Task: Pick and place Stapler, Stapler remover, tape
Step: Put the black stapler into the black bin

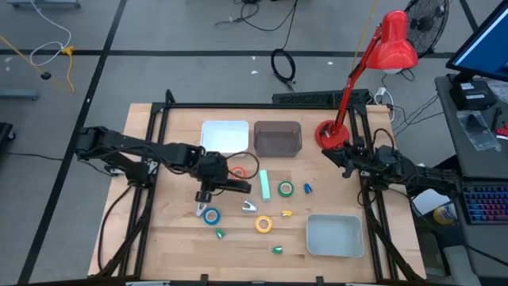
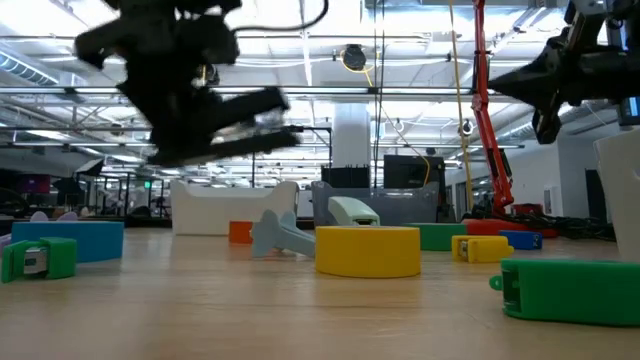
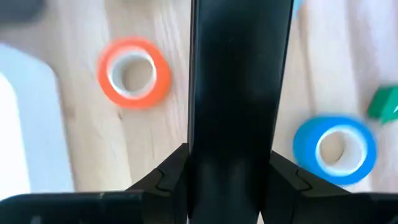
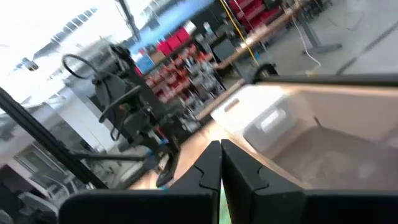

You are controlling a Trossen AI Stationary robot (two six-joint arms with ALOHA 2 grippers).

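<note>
Left gripper (image 1: 208, 189) clamped on black stapler (image 1: 236, 186); right gripper (image 1: 346, 161) closed; white bin (image 1: 225, 136) empty.

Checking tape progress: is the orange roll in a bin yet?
No. The orange roll lies on the bare table, outside the white bin.

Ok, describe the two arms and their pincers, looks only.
Both arms are dark, near black, built of jointed segments with black cables running along them. The left pincer and right pincer each end in two flat, dark fingers with stepped, angular bases. No markings can be made out.
</note>
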